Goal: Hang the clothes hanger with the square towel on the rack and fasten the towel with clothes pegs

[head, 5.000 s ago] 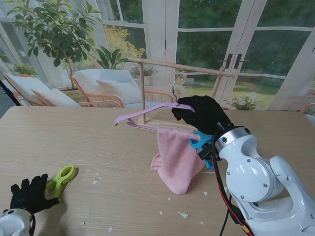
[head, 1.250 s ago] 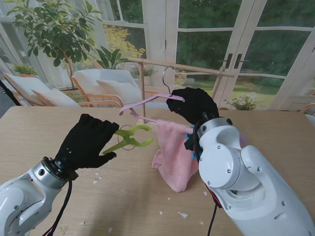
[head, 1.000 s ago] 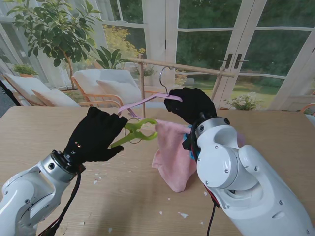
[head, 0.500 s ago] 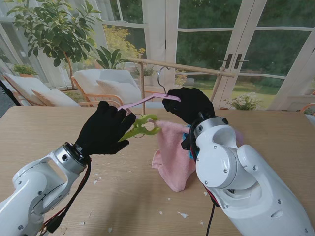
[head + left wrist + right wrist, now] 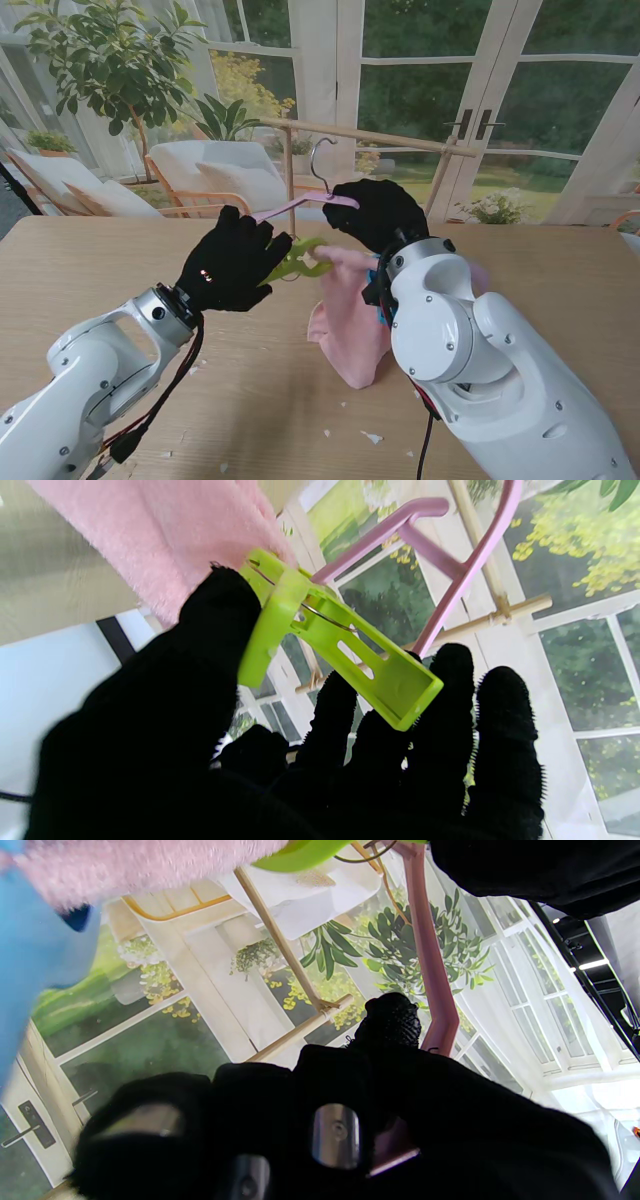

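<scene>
We're closing in — our left hand [image 5: 235, 268], clamping the green peg [image 5: 297, 262], has travelled to the pink towel [image 5: 350, 320] on the hanger [image 5: 300, 205] our right hand [image 5: 375, 213] is gripping — pegging comes next.

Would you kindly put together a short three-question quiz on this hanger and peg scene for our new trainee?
1. True or false: the left hand holds a green peg.
2. Which hand grips the pink hanger? A) the left hand B) the right hand C) neither
3. Fill in: the peg's tip sits at the edge of the pink ____ draped over the hanger.

Key
1. True: in the left wrist view the peg lies between thumb and fingers.
2. B: the right hand is closed on the hanger beside its metal hook, in front of the wooden rack.
3. towel.
</scene>
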Controlling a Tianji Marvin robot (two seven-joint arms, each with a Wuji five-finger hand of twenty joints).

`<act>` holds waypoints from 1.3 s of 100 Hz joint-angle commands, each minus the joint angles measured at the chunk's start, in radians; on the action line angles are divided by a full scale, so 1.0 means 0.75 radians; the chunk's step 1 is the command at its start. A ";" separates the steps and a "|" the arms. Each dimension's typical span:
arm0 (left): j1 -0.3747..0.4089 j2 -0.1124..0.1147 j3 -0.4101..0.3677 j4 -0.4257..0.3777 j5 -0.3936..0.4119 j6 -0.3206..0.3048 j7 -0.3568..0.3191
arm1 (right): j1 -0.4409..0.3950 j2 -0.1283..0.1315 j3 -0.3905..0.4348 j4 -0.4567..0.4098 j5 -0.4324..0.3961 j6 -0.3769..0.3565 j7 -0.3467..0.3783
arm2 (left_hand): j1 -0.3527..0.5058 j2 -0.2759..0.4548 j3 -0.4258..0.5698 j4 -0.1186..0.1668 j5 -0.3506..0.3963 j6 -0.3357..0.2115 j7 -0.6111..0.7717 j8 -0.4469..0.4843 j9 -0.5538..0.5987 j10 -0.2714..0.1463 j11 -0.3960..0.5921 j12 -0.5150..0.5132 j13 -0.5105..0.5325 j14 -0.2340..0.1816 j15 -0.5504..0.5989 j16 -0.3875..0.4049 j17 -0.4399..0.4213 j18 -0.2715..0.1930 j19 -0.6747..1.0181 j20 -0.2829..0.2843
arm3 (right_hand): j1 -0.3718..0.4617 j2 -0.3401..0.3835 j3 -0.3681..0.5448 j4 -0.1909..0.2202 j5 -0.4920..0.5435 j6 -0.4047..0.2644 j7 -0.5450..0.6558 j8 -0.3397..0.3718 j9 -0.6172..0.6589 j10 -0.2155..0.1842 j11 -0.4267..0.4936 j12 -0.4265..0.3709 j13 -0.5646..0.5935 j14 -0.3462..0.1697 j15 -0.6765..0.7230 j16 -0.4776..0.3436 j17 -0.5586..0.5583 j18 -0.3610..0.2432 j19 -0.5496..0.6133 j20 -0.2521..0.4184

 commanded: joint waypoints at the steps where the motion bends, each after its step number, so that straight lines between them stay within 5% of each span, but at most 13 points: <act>1: 0.019 0.006 -0.011 -0.023 0.007 0.005 -0.029 | -0.005 -0.012 0.004 -0.011 0.003 -0.006 0.015 | 0.052 0.253 0.392 0.190 -0.013 0.019 -0.110 -0.082 -0.078 -0.242 0.261 -0.188 -0.094 -0.056 -0.065 -0.049 -0.081 -0.003 -0.072 -0.022 | -0.128 0.105 -0.366 -0.178 0.371 0.167 0.281 0.028 0.100 -0.001 0.068 -0.004 0.040 -0.037 0.200 0.041 0.070 -0.154 0.263 1.439; 19: 0.048 0.008 -0.035 -0.047 0.026 -0.001 -0.059 | -0.010 -0.010 0.014 -0.010 0.003 -0.004 0.021 | -0.181 0.248 0.246 0.179 -0.144 -0.032 -0.414 -0.256 -0.392 -0.205 0.037 -0.380 -0.375 -0.062 -0.269 -0.167 -0.248 0.042 -0.200 -0.045 | -0.128 0.104 -0.365 -0.179 0.371 0.167 0.281 0.028 0.100 -0.002 0.068 -0.004 0.039 -0.035 0.200 0.041 0.070 -0.154 0.263 1.439; 61: 0.138 -0.004 -0.134 -0.117 -0.046 -0.035 -0.081 | -0.015 -0.007 0.025 -0.013 -0.002 0.010 0.032 | -0.511 0.317 0.031 0.099 -0.270 -0.020 -0.701 -0.385 -0.605 -0.180 -0.123 -0.503 -0.552 -0.058 -0.446 -0.260 -0.372 0.096 -0.447 -0.099 | -0.127 0.105 -0.366 -0.179 0.371 0.167 0.282 0.028 0.100 -0.002 0.068 -0.004 0.040 -0.036 0.200 0.041 0.070 -0.154 0.263 1.439; 71: 0.170 -0.012 -0.173 -0.130 -0.098 -0.038 -0.069 | -0.019 -0.006 0.035 -0.015 -0.001 0.013 0.033 | -0.504 0.350 0.034 0.097 -0.249 -0.024 -0.703 -0.387 -0.579 -0.182 -0.115 -0.504 -0.537 -0.058 -0.445 -0.260 -0.367 0.099 -0.447 -0.096 | -0.128 0.104 -0.366 -0.179 0.371 0.167 0.282 0.028 0.100 -0.002 0.068 -0.004 0.040 -0.036 0.200 0.041 0.070 -0.154 0.263 1.439; 89: 0.266 -0.043 -0.269 -0.156 -0.358 -0.020 -0.113 | -0.038 -0.003 0.061 -0.018 -0.001 0.010 0.039 | -0.290 0.499 -0.151 0.189 -0.120 -0.052 -0.690 -0.388 -0.484 -0.171 -0.110 -0.507 -0.499 -0.036 -0.443 -0.250 -0.374 0.099 -0.459 -0.067 | -0.129 0.104 -0.366 -0.179 0.371 0.167 0.282 0.028 0.100 -0.002 0.068 -0.004 0.040 -0.037 0.200 0.040 0.070 -0.155 0.263 1.438; 100: 0.329 -0.060 -0.332 -0.157 -0.537 0.000 -0.164 | -0.052 0.000 0.083 -0.013 0.004 0.007 0.044 | -0.262 0.509 -0.152 0.195 -0.102 -0.064 -0.702 -0.398 -0.479 -0.162 -0.127 -0.513 -0.520 -0.030 -0.462 -0.253 -0.410 0.085 -0.504 -0.077 | -0.130 0.102 -0.366 -0.179 0.371 0.167 0.282 0.028 0.100 -0.002 0.068 -0.004 0.040 -0.038 0.200 0.040 0.071 -0.156 0.263 1.438; 126: 0.390 -0.089 -0.380 -0.030 -0.764 0.069 -0.104 | -0.052 -0.008 0.145 0.058 0.117 0.001 0.027 | -0.215 0.513 -0.183 0.199 -0.064 -0.097 -0.742 -0.429 -0.501 -0.154 -0.178 -0.535 -0.572 -0.036 -0.544 -0.250 -0.482 0.045 -0.704 -0.077 | -0.133 0.089 -0.359 -0.177 0.376 0.166 0.280 0.026 0.100 0.005 0.069 -0.004 0.039 -0.033 0.200 0.040 0.071 -0.159 0.263 1.435; 130: 0.391 -0.095 -0.376 -0.009 -0.815 0.068 -0.094 | -0.042 -0.009 0.150 0.078 0.134 -0.001 0.028 | -0.207 0.510 -0.174 0.198 -0.059 -0.100 -0.747 -0.431 -0.508 -0.151 -0.184 -0.538 -0.581 -0.040 -0.570 -0.239 -0.480 0.036 -0.806 -0.015 | -0.135 0.090 -0.360 -0.177 0.376 0.166 0.280 0.025 0.100 0.005 0.069 -0.004 0.039 -0.033 0.200 0.040 0.071 -0.158 0.263 1.435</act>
